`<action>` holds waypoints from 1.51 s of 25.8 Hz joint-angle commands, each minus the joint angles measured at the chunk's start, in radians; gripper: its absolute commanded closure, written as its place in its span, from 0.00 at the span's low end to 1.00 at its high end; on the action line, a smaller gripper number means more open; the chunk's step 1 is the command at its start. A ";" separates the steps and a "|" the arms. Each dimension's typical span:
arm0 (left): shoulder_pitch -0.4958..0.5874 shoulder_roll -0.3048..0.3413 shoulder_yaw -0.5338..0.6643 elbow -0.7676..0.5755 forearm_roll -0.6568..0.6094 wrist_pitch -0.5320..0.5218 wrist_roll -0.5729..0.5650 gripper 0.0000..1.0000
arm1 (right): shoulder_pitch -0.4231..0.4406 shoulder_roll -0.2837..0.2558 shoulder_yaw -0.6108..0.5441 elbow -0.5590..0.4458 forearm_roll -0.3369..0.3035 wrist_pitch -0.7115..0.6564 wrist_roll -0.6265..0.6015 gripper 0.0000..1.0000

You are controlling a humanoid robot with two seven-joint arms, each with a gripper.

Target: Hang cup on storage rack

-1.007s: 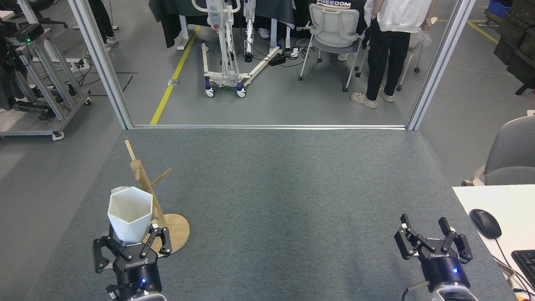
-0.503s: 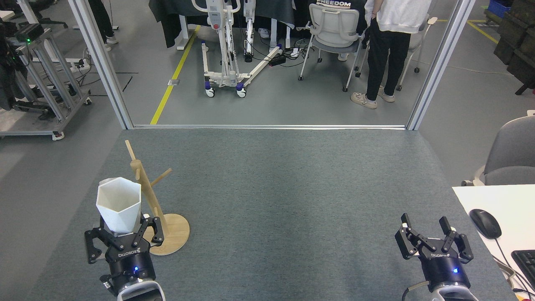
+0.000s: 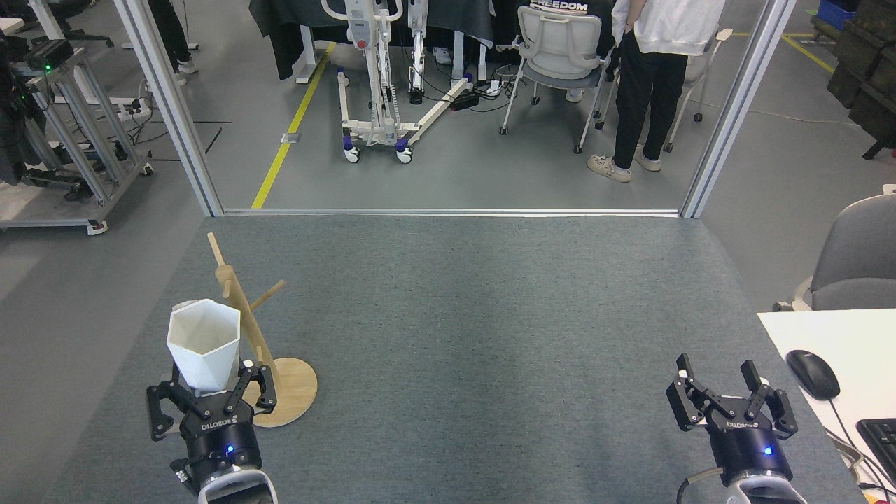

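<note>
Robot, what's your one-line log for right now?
left gripper: jaws holding cup upright | storage rack: just right of cup, pegs bare | right gripper: open, empty

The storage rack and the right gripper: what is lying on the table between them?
Nothing. In the head view the grey table is bare from the storage rack across to the right gripper.
</note>
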 commanded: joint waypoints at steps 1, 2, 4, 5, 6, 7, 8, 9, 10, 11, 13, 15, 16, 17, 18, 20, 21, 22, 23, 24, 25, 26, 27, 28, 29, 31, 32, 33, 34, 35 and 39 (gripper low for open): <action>0.001 -0.001 0.000 0.003 0.003 0.001 -0.002 0.86 | 0.000 0.000 -0.002 0.001 -0.020 0.004 0.000 0.01; 0.001 -0.001 0.000 0.003 0.003 0.004 -0.002 0.86 | 0.000 0.000 -0.002 0.001 -0.020 0.004 0.000 0.01; 0.004 -0.001 0.000 0.004 0.003 0.004 -0.002 0.86 | 0.000 0.001 -0.002 0.001 -0.020 0.004 0.000 0.01; 0.007 -0.001 0.000 0.003 0.003 0.004 -0.002 0.86 | 0.000 0.003 -0.004 0.001 -0.020 0.004 0.000 0.01; 0.011 -0.001 0.000 0.003 0.003 0.004 -0.002 0.86 | 0.000 0.003 -0.004 0.001 -0.020 0.004 0.000 0.01; 0.012 -0.001 -0.002 0.001 0.003 0.001 0.000 0.86 | 0.002 0.003 -0.004 0.001 -0.020 0.002 0.000 0.01; 0.014 0.000 -0.002 0.001 0.001 0.000 0.000 0.86 | 0.002 0.003 -0.004 0.001 -0.020 0.004 0.000 0.01; 0.014 0.000 -0.002 0.001 0.001 -0.002 0.001 0.86 | 0.002 0.003 -0.004 0.001 -0.020 0.004 0.000 0.01; 0.014 0.000 -0.002 0.000 0.001 -0.006 0.001 0.86 | 0.002 0.003 -0.004 0.001 -0.020 0.004 0.000 0.01; 0.012 0.000 -0.002 0.000 0.001 -0.009 0.001 0.86 | 0.002 0.003 -0.004 0.001 -0.020 0.004 0.000 0.01; 0.011 0.000 -0.002 0.004 0.001 -0.017 0.001 0.86 | 0.002 0.003 -0.004 0.001 -0.020 0.004 0.000 0.01; 0.007 0.000 -0.002 0.008 0.001 -0.017 0.003 0.86 | 0.003 0.003 -0.004 0.001 -0.020 0.004 0.000 0.01; 0.006 -0.001 -0.002 0.012 0.001 -0.017 0.003 0.86 | 0.003 0.004 -0.004 0.001 -0.020 0.004 0.000 0.01; 0.006 -0.001 -0.002 0.020 0.000 -0.017 0.003 0.86 | 0.003 0.004 -0.004 0.001 -0.020 0.004 0.000 0.01; 0.004 -0.003 -0.002 0.027 0.001 -0.017 0.004 0.86 | 0.003 0.004 -0.004 0.001 -0.020 0.004 0.000 0.01; 0.006 -0.003 -0.005 0.032 0.001 -0.019 0.004 0.86 | 0.003 0.004 -0.005 0.001 -0.020 0.005 0.000 0.01; 0.007 -0.001 -0.008 0.031 0.000 -0.019 0.007 0.86 | 0.002 0.004 -0.005 0.001 -0.020 0.005 0.000 0.01; 0.007 -0.001 -0.009 0.029 0.000 -0.020 0.009 0.86 | 0.000 0.003 -0.007 0.001 -0.020 0.005 0.000 0.01; 0.009 -0.001 -0.011 0.029 0.000 -0.022 0.009 0.86 | -0.002 0.003 -0.007 0.001 -0.022 0.005 0.000 0.01; 0.011 -0.001 -0.011 0.029 0.000 -0.025 0.010 0.86 | -0.003 0.003 -0.007 0.001 -0.023 0.005 0.000 0.01; 0.011 -0.001 -0.012 0.029 0.000 -0.026 0.010 0.86 | -0.003 0.003 -0.007 0.001 -0.023 0.007 0.000 0.01; 0.011 -0.001 -0.012 0.029 -0.002 -0.029 0.010 0.86 | -0.003 0.003 -0.007 0.001 -0.023 0.007 0.000 0.01; 0.009 -0.001 -0.011 0.032 -0.002 -0.031 0.010 0.86 | -0.003 0.001 -0.007 0.001 -0.023 0.007 0.000 0.01; 0.007 -0.001 -0.011 0.034 -0.002 -0.031 0.010 0.86 | -0.003 0.001 -0.007 0.001 -0.023 0.007 0.000 0.01; 0.007 -0.001 -0.011 0.034 -0.002 -0.031 0.010 0.86 | -0.005 0.000 -0.007 0.001 -0.023 0.007 0.000 0.01; 0.007 -0.001 -0.011 0.035 0.000 -0.031 0.010 0.86 | -0.005 -0.002 -0.007 0.001 -0.023 0.007 -0.001 0.01; 0.007 -0.001 -0.011 0.035 0.000 -0.031 0.010 0.86 | -0.005 -0.003 -0.007 0.001 -0.023 0.007 -0.001 0.01; 0.007 -0.001 -0.011 0.035 0.000 -0.031 0.010 0.86 | -0.005 -0.003 -0.007 0.001 -0.023 0.007 0.000 0.01; 0.007 -0.001 -0.011 0.034 -0.002 -0.031 0.010 0.86 | -0.006 -0.003 -0.007 0.001 -0.023 0.010 0.000 0.01; 0.009 -0.001 -0.011 0.034 -0.002 -0.031 0.010 0.86 | -0.011 -0.005 -0.007 0.001 -0.023 0.019 0.000 0.01; 0.015 -0.001 -0.011 0.026 -0.002 -0.029 0.010 0.86 | -0.028 -0.009 -0.002 0.019 -0.022 0.058 0.002 0.01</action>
